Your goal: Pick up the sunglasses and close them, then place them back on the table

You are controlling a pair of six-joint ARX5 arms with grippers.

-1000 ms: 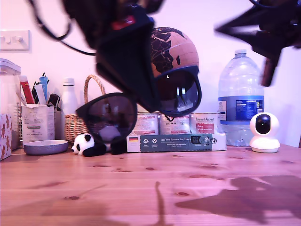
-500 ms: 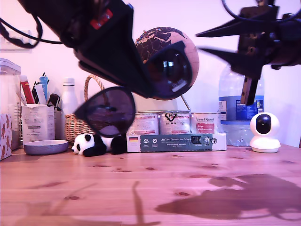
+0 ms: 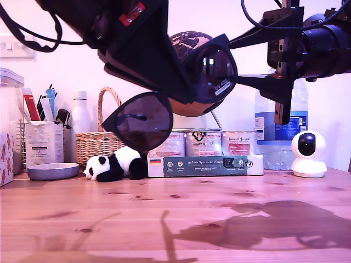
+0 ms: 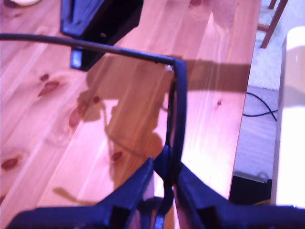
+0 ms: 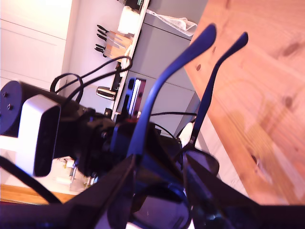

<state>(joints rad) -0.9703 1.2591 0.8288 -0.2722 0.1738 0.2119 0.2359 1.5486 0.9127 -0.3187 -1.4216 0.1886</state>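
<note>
- Sunglasses [image 3: 140,120]: held in the air, well clear of the table [image 3: 82,208], in the upper middle of the exterior view; tilted, so the lens toward that view's left hangs lower than the other
- Temples: both unfolded and roughly parallel, as the second wrist view shows [image 5: 147,124]; the glasses are open
- My first gripper [image 3: 181,93]: reaches in from the exterior view's upper left and is clenched on the frame; in the first wrist view its fingers [image 4: 165,176] pinch a thin part of the frame [image 4: 178,109], with bare planks [image 4: 47,119] below
- My second gripper [image 3: 236,60]: comes in from the exterior view's right, released, with one finger above and one below, their tips at the raised lens; whether they touch it cannot be told
- Second wrist view: the spread fingers of this gripper [image 5: 159,191] stand on either side of the front of the glasses, with the other arm behind and the table [image 5: 267,71] off to the right
- Background, exterior view: a globe [image 3: 189,41] behind the glasses, a toy panda [image 3: 112,164] on the table below them, a water bottle [image 3: 279,131] and a small white camera [image 3: 307,153] toward the right
- Shadows of both arms lie on the tabletop
</note>
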